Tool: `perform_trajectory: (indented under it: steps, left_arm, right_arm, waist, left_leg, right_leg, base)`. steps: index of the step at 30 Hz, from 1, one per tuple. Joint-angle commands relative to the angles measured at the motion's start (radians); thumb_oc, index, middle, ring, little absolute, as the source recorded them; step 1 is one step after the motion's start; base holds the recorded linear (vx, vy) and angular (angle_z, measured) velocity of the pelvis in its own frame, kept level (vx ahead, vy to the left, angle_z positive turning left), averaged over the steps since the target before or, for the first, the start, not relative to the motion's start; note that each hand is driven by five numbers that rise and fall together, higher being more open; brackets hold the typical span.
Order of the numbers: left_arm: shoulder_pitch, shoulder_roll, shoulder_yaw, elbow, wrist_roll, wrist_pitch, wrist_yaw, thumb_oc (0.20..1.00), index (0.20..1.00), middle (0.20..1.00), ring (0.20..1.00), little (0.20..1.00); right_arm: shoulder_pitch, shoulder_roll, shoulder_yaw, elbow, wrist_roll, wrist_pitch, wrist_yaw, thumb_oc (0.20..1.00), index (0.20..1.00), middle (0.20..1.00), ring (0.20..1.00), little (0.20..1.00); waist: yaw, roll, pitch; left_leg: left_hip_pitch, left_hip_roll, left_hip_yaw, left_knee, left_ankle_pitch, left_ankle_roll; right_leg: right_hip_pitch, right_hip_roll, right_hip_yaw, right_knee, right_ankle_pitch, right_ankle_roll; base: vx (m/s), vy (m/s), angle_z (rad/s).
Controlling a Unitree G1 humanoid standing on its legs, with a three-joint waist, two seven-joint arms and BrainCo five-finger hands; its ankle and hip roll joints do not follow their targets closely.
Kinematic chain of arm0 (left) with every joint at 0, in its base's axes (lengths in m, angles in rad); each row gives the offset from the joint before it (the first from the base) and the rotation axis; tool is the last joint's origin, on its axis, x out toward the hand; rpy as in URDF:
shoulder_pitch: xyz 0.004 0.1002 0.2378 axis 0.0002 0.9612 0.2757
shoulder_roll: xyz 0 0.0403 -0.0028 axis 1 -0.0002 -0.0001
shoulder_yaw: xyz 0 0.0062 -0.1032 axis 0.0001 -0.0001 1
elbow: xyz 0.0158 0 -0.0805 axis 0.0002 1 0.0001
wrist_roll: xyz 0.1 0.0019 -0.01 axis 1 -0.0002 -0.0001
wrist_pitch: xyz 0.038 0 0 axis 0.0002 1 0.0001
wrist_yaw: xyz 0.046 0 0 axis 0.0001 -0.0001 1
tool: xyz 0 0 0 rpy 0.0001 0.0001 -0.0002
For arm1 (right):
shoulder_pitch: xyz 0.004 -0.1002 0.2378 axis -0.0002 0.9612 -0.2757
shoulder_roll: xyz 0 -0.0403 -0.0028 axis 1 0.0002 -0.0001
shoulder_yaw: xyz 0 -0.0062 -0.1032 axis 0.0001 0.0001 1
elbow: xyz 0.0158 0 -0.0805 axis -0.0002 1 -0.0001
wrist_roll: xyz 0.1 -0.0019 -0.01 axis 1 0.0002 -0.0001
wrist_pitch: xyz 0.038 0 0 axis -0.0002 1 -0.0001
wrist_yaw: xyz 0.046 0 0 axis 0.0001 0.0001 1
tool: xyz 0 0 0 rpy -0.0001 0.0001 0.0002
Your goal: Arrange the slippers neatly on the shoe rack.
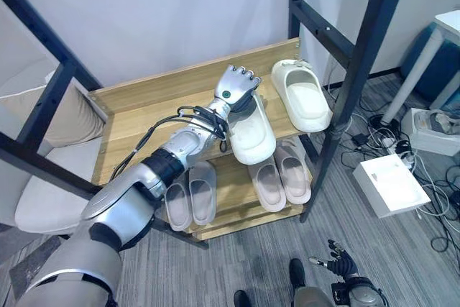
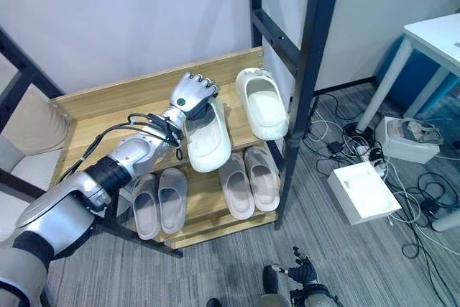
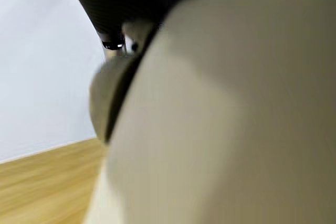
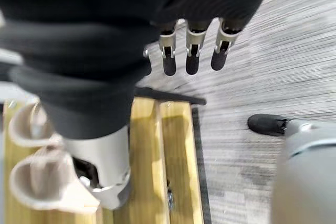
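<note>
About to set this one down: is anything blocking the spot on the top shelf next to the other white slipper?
Nothing visible does. The left hand holds a white slipper at the top shelf's front edge, beside the placed white slipper. The bare wood between and behind them looks clear.

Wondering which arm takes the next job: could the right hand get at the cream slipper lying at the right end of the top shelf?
Probably not yet: the right hand hangs low by the floor, and a black frame post stands beside that slipper.
</note>
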Motion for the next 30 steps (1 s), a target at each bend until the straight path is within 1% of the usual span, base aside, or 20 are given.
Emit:
perform_trajectory:
  steps: [1, 4, 5, 6, 7, 16, 17, 21, 22, 26, 28, 29, 30]
  left_arm:
    - [-0.155, 0.022, 0.061, 0.106, 0.031, 0.030, 0.078, 0.200, 0.200, 0.200, 0.200, 0.200]
    - [-0.172, 0.016, 0.041, 0.139, 0.043, 0.035, 0.088, 0.200, 0.200, 0.200, 0.200, 0.200]
    - [-0.176, 0.008, 0.031, 0.178, 0.039, 0.039, 0.090, 0.200, 0.200, 0.200, 0.200, 0.200]
    - [-0.177, 0.006, 0.030, 0.181, 0.039, 0.038, 0.092, 0.200, 0.200, 0.200, 0.200, 0.200]
    - [-0.177, 0.009, 0.028, 0.214, 0.037, 0.051, 0.101, 0.200, 0.200, 0.200, 0.200, 0.200]
    - [-0.213, 0.018, 0.024, 0.327, 0.002, 0.075, 0.099, 0.200, 0.200, 0.200, 0.200, 0.200]
    - [-0.217, 0.018, 0.026, 0.337, -0.012, 0.075, 0.094, 1.000, 1.000, 1.000, 1.000, 1.000]
    - [-0.221, 0.028, 0.038, 0.315, -0.025, 0.073, 0.092, 1.000, 1.000, 1.000, 1.000, 1.000]
    - [-0.228, 0.030, 0.041, 0.290, -0.022, 0.071, 0.092, 1.000, 1.000, 1.000, 1.000, 1.000]
    - [-0.237, 0.031, 0.042, 0.243, -0.008, 0.071, 0.083, 1.000, 1.000, 1.000, 1.000, 1.000]
    - [-0.239, 0.043, 0.040, 0.221, -0.003, 0.069, 0.077, 1.000, 1.000, 1.000, 1.000, 1.000]
    - [-0.240, 0.069, 0.043, 0.179, 0.000, 0.061, 0.070, 1.000, 1.000, 1.000, 1.000, 1.000]
    - [-0.237, 0.079, 0.047, 0.159, 0.005, 0.059, 0.067, 1.000, 1.000, 1.000, 1.000, 1.000]
  right_arm:
    - [-0.042, -0.013, -0.021, -0.015, 0.029, -0.063, -0.027, 1.000, 1.000, 1.000, 1.000, 1.000]
    - [-0.044, -0.016, -0.021, -0.003, 0.030, -0.069, -0.032, 1.000, 1.000, 1.000, 1.000, 1.000]
    - [-0.051, -0.021, -0.022, 0.006, 0.035, -0.074, -0.035, 1.000, 1.000, 1.000, 1.000, 1.000]
    - [-0.051, -0.021, -0.023, 0.007, 0.035, -0.074, -0.035, 1.000, 1.000, 1.000, 1.000, 1.000]
    - [-0.054, -0.020, -0.020, 0.013, 0.036, -0.078, -0.041, 1.000, 1.000, 1.000, 1.000, 1.000]
    - [-0.059, -0.017, -0.016, 0.022, 0.047, -0.085, -0.047, 1.000, 1.000, 1.000, 1.000, 1.000]
    - [-0.061, -0.018, -0.017, 0.023, 0.048, -0.084, -0.046, 1.000, 1.000, 1.000, 1.000, 1.000]
    - [-0.051, -0.013, -0.017, 0.023, 0.047, -0.083, -0.042, 1.000, 1.000, 1.000, 1.000, 1.000]
    - [-0.049, -0.007, -0.013, 0.029, 0.045, -0.079, -0.039, 1.000, 1.000, 1.000, 1.000, 1.000]
    - [-0.046, 0.001, -0.010, 0.033, 0.043, -0.076, -0.030, 1.000, 1.000, 1.000, 1.000, 1.000]
    - [-0.049, 0.001, -0.011, 0.035, 0.043, -0.076, -0.029, 1.000, 1.000, 1.000, 1.000, 1.000]
    - [-0.052, 0.004, -0.013, 0.036, 0.048, -0.073, -0.022, 1.000, 1.000, 1.000, 1.000, 1.000]
    - [-0.053, 0.006, -0.014, 0.036, 0.048, -0.072, -0.020, 1.000, 1.000, 1.000, 1.000, 1.000]
  waist:
    - [-0.023, -0.013, 0.048]
    - [-0.034, -0.010, 0.050]
    - [-0.041, -0.009, 0.052]
    - [-0.040, -0.009, 0.052]
    - [-0.043, -0.007, 0.054]
    - [-0.050, -0.011, 0.065]
    - [-0.049, -0.012, 0.066]
    - [-0.043, -0.013, 0.065]
    - [-0.034, -0.014, 0.063]
    - [-0.021, -0.015, 0.059]
    - [-0.017, -0.017, 0.057]
    - [-0.005, -0.019, 0.051]
    - [0.000, -0.020, 0.048]
  left_leg:
    - [0.035, 0.010, -0.045, -0.007, -0.034, -0.043]
    - [0.032, 0.011, -0.034, -0.007, -0.035, -0.043]
    - [0.029, 0.011, -0.029, -0.007, -0.035, -0.043]
    - [0.029, 0.011, -0.029, -0.007, -0.035, -0.043]
    - [0.026, 0.011, -0.026, -0.007, -0.034, -0.044]
    - [-0.006, 0.013, -0.031, -0.007, -0.023, -0.047]
    - [-0.010, 0.014, -0.032, -0.007, -0.021, -0.048]
    - [-0.016, 0.014, -0.039, -0.007, -0.020, -0.049]
    - [-0.014, 0.014, -0.045, -0.007, -0.020, -0.049]
    - [-0.005, 0.015, -0.060, -0.007, -0.019, -0.050]
    - [-0.002, 0.015, -0.065, -0.007, -0.019, -0.051]
    - [-0.001, 0.015, -0.070, -0.007, -0.018, -0.051]
    - [0.000, 0.015, -0.070, -0.007, -0.018, -0.052]
  right_leg:
    - [0.118, -0.037, -0.032, 0.001, -0.096, 0.111]
    - [0.106, -0.035, -0.019, 0.001, -0.093, 0.111]
    - [0.099, -0.034, -0.013, 0.001, -0.092, 0.111]
    - [0.099, -0.034, -0.012, 0.001, -0.092, 0.111]
    - [0.093, -0.033, -0.007, 0.001, -0.091, 0.111]
    - [0.062, -0.035, -0.014, 0.001, -0.080, 0.112]
    - [0.061, -0.035, -0.018, 0.001, -0.079, 0.111]
    - [0.061, -0.036, -0.023, 0.001, -0.080, 0.112]
    - [0.068, -0.036, -0.028, 0.001, -0.082, 0.112]
    - [0.089, -0.037, -0.047, 0.001, -0.091, 0.110]
    - [0.095, -0.037, -0.054, 0.001, -0.093, 0.110]
    - [0.101, -0.037, -0.060, 0.001, -0.094, 0.111]
    - [0.103, -0.038, -0.063, 0.001, -0.094, 0.111]
  base:
    - [0.01, 0.002, -0.18]
    - [0.01, -0.002, -0.07]
    - [0.02, 0.002, -0.03]
    - [0.03, 0.001, -0.06]
    - [0.01, -0.003, -0.13]
    - [0.00, -0.002, -0.05]
    - [0.00, 0.000, 0.00]
    - [0.00, 0.002, 0.02]
    - [0.00, 0.000, 0.00]
    - [0.00, -0.006, 0.04]
    - [-0.01, -0.006, 0.17]
    - [-0.03, -0.011, 0.17]
    - [-0.04, -0.015, 0.11]
